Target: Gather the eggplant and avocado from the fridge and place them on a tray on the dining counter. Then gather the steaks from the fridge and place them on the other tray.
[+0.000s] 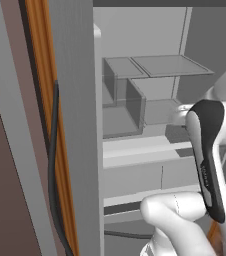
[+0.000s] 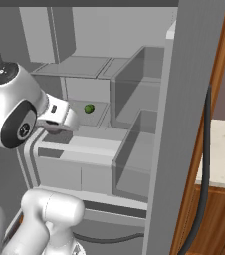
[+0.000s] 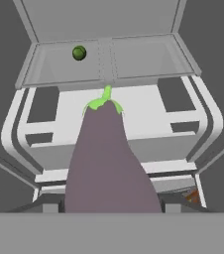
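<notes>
The fridge (image 2: 134,149) stands open, its grey interior of shelves and door bins facing the base; its open door (image 1: 77,125) rises as a tall grey slab at the left of the left base view, with a dark bar handle (image 1: 52,165) down its edge; in the right base view the other door (image 2: 184,124) stands on the right, and past it a corner of the dining counter (image 2: 224,154) shows, beige and speckled over a wooden base. The white arm (image 2: 15,109) reaches in toward the middle shelves. In the hand view the eggplant (image 3: 106,163) runs long and purple from between the 2 finger tips, its green stem end pointing into the fridge; the gripper (image 3: 107,208) is closed around its broad end, with the jaws partly spread by it. The avocado (image 3: 79,52) lies small and green on a glass shelf (image 3: 109,62) further in, left of the shelf's middle, well apart from the eggplant; it also shows in the right base view (image 2: 88,108), just beyond the hand.
</notes>
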You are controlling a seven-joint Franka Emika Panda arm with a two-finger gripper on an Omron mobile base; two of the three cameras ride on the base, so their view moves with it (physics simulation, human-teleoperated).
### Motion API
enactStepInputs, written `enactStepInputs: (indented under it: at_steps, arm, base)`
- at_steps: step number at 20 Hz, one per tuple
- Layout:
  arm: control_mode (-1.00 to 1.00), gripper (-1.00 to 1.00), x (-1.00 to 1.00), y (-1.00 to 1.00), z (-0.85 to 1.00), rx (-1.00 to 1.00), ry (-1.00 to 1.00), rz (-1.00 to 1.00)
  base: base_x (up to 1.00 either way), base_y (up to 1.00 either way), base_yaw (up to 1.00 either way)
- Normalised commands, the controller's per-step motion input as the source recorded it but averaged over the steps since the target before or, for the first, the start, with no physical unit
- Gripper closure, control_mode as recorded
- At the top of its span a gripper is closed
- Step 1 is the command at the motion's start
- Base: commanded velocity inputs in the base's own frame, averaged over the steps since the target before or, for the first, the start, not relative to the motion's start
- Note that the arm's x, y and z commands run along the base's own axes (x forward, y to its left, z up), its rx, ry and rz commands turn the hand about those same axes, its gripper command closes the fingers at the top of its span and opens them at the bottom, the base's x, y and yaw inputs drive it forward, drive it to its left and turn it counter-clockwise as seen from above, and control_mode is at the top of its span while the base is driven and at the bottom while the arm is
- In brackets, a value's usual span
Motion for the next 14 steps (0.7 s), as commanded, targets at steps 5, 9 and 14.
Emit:
enactStepInputs:
  at_steps: [5, 9, 14]
  arm:
    - [-1.0, 1.0, -0.64, 0.0, 0.35, 0.0, 0.11, 0.0]
    - [-1.0, 1.0, -0.52, 0.0, 0.03, -0.02, 0.07, 0.0]
    - [-1.0, 1.0, -0.51, 0.0, -0.01, -0.05, 0.0, 0.0]
  base:
    - [0.0, 0.0, 0.0]
    - [0.0, 0.0, 0.0]
    - [0.0, 0.0, 0.0]
